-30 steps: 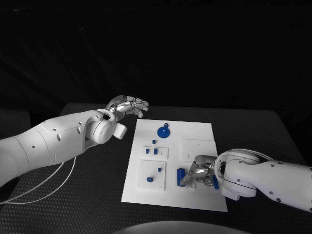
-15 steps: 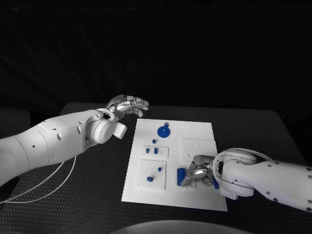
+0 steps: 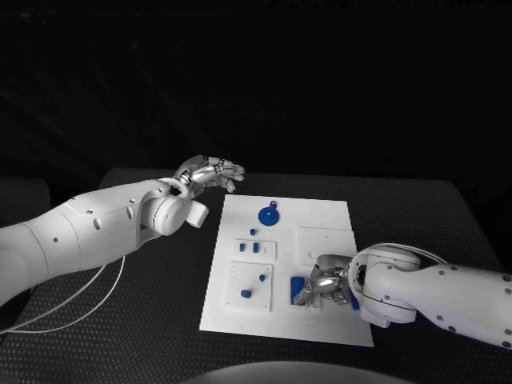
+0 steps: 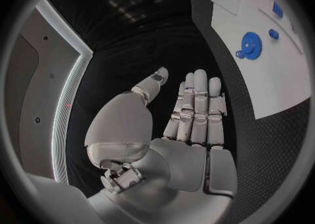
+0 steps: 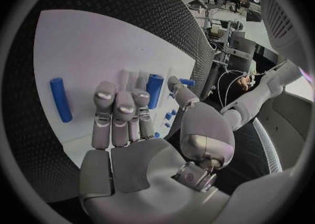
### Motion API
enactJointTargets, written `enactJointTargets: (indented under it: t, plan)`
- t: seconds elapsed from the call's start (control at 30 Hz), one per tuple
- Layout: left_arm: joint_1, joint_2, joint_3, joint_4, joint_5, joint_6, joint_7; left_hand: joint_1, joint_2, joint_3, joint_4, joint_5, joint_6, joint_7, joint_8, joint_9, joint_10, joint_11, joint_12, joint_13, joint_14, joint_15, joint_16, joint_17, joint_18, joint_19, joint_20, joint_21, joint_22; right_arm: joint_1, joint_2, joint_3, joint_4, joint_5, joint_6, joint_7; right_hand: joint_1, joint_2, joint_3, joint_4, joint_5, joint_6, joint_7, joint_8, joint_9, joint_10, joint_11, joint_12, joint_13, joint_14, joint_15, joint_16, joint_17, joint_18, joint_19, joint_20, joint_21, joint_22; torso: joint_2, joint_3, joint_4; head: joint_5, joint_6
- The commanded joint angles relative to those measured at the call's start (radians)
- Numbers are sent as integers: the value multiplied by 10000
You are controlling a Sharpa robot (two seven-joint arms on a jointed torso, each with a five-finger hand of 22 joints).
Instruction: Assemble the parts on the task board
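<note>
1. The right silver many-fingered hand (image 3: 323, 286) is hovering low over the near right part of the flat white rectangular task board (image 3: 326, 220), its fingers (image 5: 117, 109) bent and close together, pointing down at the board with nothing between them
2. Just beside those fingertips a short blue cylinder (image 5: 154, 91) is lying on the board, and a second, longer blue cylinder (image 5: 60, 99) is lying on the white surface a little apart on the other side of the hand
3. In the head view the blue cylinder near the hand (image 3: 299, 289) is sitting in a shallow recess of the board
4. The left silver many-fingered hand (image 3: 210, 173) is hanging in the air beyond the board's far left corner, fingers (image 4: 197, 108) straight and side by side, thumb apart, gripping nothing
5. A round blue toothed gear (image 3: 268, 214) is sitting on the far part of the board, with several small blue pegs (image 3: 250, 248) standing in the left-hand recesses
6. The board is lying in the middle of the black textured bench (image 3: 423, 216)
</note>
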Motion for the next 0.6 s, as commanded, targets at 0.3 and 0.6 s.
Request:
enactJointTargets:
  t: [0.3,0.6]
  plan:
    - [5,16,6,12,57,125,41,-56,-2,10,52,32,-63,-13,57,-15,-73,-12,17,-3,58,16,-43,19,89,65,-20,-66,21,-14,-368,-11,94,-212,-29,45,-227,-301,-374,-8,-10,-1,59,14,35,30,-37,-77,37,47,-39,-68,31,294,-6,-30,1,74,-1,0,5,-7,15]
    - [5,-6,5,-9,56,119,47,-61,-6,8,57,31,-62,-13,60,-15,-72,-12,18,-3,57,17,-47,23,88,65,-19,-69,26,235,-1054,250,609,174,-799,960,-456,-260,-882,-168,1,-101,66,-11,85,-22,-33,-110,78,21,-49,-133,36,294,-77,-97,-67,51,-4,10,-15,-73,111]
